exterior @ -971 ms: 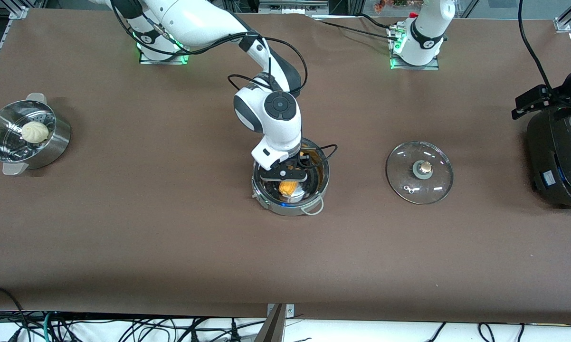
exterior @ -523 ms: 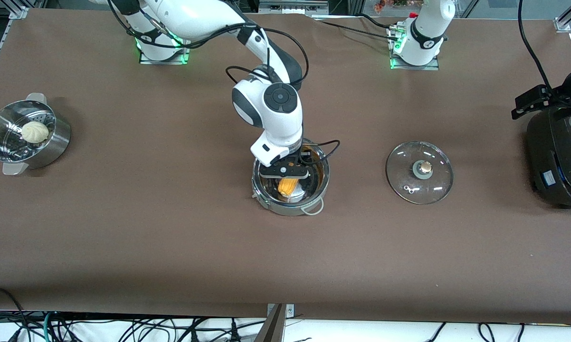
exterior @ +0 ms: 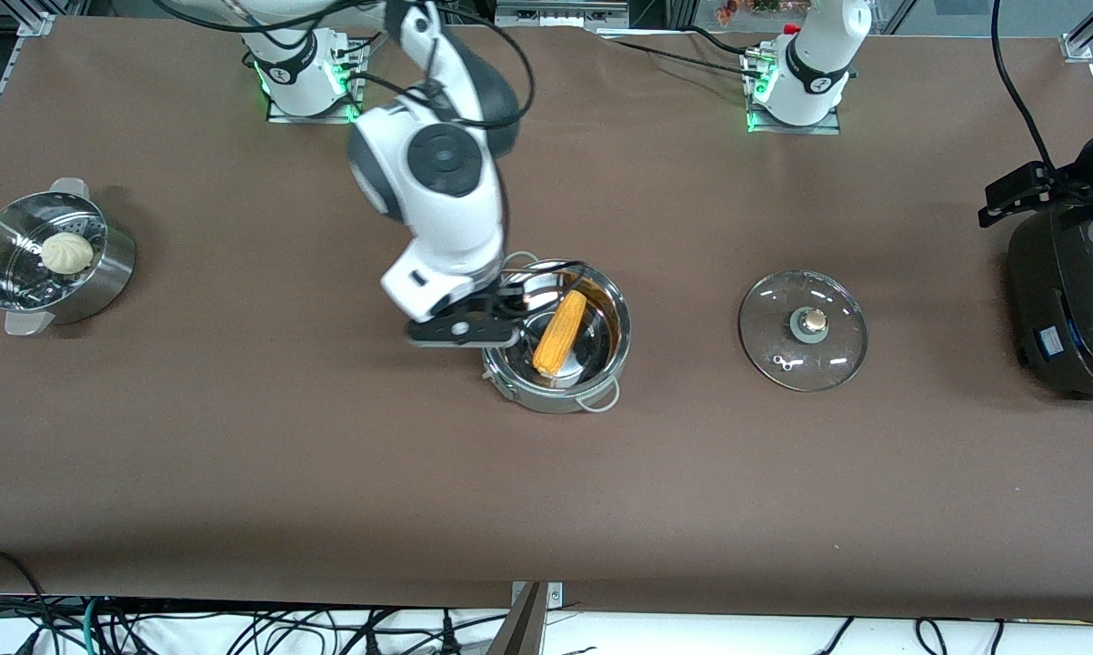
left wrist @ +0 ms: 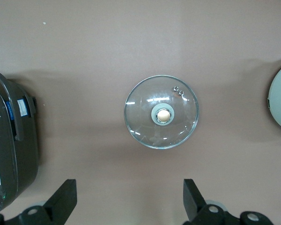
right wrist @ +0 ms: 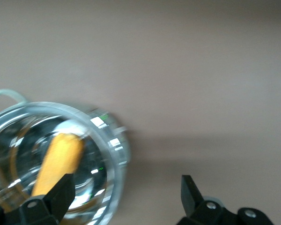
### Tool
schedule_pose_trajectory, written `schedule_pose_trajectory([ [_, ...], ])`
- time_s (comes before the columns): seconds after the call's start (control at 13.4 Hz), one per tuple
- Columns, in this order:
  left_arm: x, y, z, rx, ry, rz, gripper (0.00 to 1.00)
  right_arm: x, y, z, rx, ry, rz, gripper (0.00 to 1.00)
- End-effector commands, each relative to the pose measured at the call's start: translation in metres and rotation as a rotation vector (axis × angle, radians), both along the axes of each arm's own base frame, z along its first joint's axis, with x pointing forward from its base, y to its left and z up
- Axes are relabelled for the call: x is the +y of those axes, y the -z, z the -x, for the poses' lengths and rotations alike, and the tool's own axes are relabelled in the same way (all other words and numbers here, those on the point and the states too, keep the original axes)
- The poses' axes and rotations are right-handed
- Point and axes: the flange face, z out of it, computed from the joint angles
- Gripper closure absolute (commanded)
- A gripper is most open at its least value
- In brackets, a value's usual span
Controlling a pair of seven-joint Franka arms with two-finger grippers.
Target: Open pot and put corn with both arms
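In the pot (exterior: 557,337), the corn (exterior: 560,333) is now lying released, leaning on the wall. The right gripper (exterior: 463,331), jaws apart and empty, is being lifted clear toward its own end. The left gripper (left wrist: 126,206), jaws apart, is waiting above the lid (exterior: 802,330). Placement is judged done.

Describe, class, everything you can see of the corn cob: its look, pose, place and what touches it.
The corn is a single yellow-orange cob, cylindrical, its kernelled surface showing in rows. It lies slanted inside the open pot, a shiny steel vessel, resting on the pot's floor with one end up toward the inner wall. Nothing grips it: the right gripper, open, is over the pot's rim toward the right arm's end of the table, clear of the cob. In the right wrist view the corn shows as a smooth orange bar.
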Motion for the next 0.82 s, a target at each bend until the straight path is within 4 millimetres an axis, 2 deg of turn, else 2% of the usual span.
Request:
schedule_pose_trajectory([
  [0.0, -0.002, -0.007, 0.004, 0.003, -0.002, -0.025, 0.0, -0.078, -0.026, -0.028, 0.041, -0.011, -0.005, 0.0],
  [0.15, -0.002, -0.007, 0.005, 0.001, -0.002, -0.025, 0.0, -0.15, -0.037, -0.049, 0.081, 0.023, -0.01, 0.0],
  [0.3, -0.007, -0.006, 0.005, 0.012, 0.004, -0.025, 0.0, -0.229, -0.057, -0.061, 0.089, 0.066, -0.013, 0.0],
  [0.45, -0.008, -0.007, 0.006, 0.012, 0.006, -0.025, 0.0, -0.295, -0.072, -0.058, 0.094, 0.011, -0.017, 0.0],
  [0.6, -0.008, -0.006, 0.005, 0.013, 0.007, -0.025, 0.0, -0.349, -0.086, -0.05, 0.099, -0.056, -0.02, 0.0],
  [0.75, -0.008, -0.006, 0.005, 0.013, 0.007, -0.025, 0.0, -0.371, -0.095, -0.031, 0.1, -0.049, -0.021, 0.0],
])
